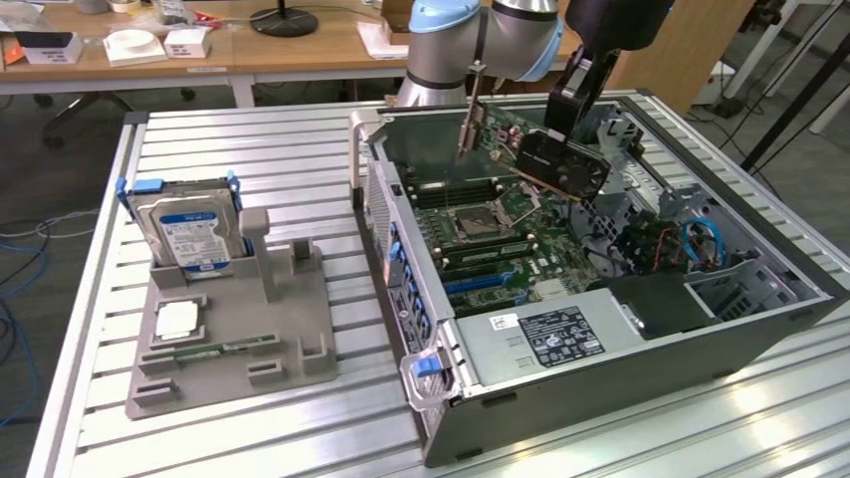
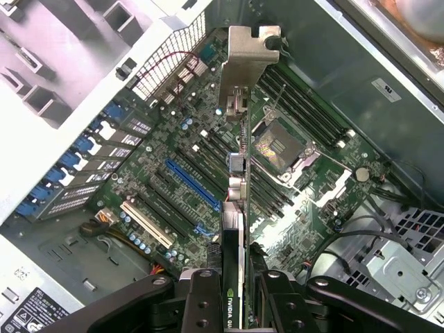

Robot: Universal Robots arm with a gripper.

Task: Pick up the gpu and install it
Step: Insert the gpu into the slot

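The gpu [image 1: 563, 166] is a flat black card with a silvery bracket [image 1: 471, 123] at one end. It hangs tilted in the air over the open computer case [image 1: 743, 339]. My gripper [image 1: 568, 124] is shut on it from above. In the wrist view the gpu [image 2: 239, 208] shows edge-on, its bracket [image 2: 247, 59] at the far end. My gripper [image 2: 239, 295] clamps the card between two black fingers [image 2: 201, 298]. The motherboard [image 2: 166, 149] lies below, with a blue slot [image 2: 191, 184] beside the card's line and the processor socket [image 2: 281, 146] on the other side.
A grey holder [image 1: 286, 329] on the slatted table carries a hard drive [image 1: 194, 231] standing upright, a small chip [image 1: 177, 321] and a green memory stick [image 1: 219, 349]. Inside the case are the power supply [image 1: 555, 335], drive cages and cables [image 1: 698, 244]. Desks stand behind.
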